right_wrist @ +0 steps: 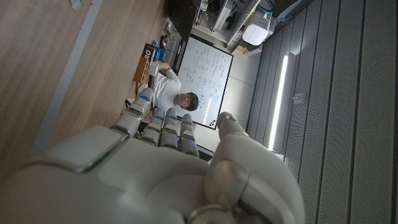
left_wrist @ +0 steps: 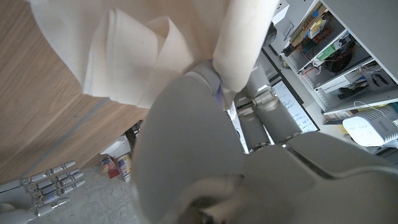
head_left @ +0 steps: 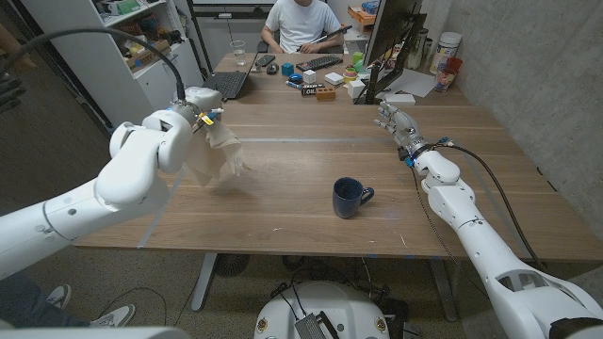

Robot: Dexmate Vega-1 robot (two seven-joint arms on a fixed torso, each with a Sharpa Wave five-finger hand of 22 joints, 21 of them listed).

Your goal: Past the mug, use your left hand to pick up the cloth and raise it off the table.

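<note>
My left hand (head_left: 193, 111) holds a cream cloth (head_left: 217, 155) that hangs above the table's left side, clear of the wood. In the left wrist view the cloth (left_wrist: 134, 53) drapes in folds over my left hand (left_wrist: 186, 137). A dark blue mug (head_left: 350, 198) stands upright near the table's middle front, to the right of the cloth. My right hand (head_left: 396, 120) is at the far right of the table, fingers straight and holding nothing; my right hand (right_wrist: 155, 168) points along the wood in its own view, and my right hand (left_wrist: 46, 186) also shows small in the left wrist view.
A person (head_left: 300, 24) sits behind the table's far edge with a laptop (head_left: 227, 83), a keyboard (head_left: 318, 63), a glass (head_left: 237, 49) and several small items (head_left: 325, 87). A monitor (head_left: 391, 42) stands at the back right. Shelves (head_left: 122, 38) stand at the left.
</note>
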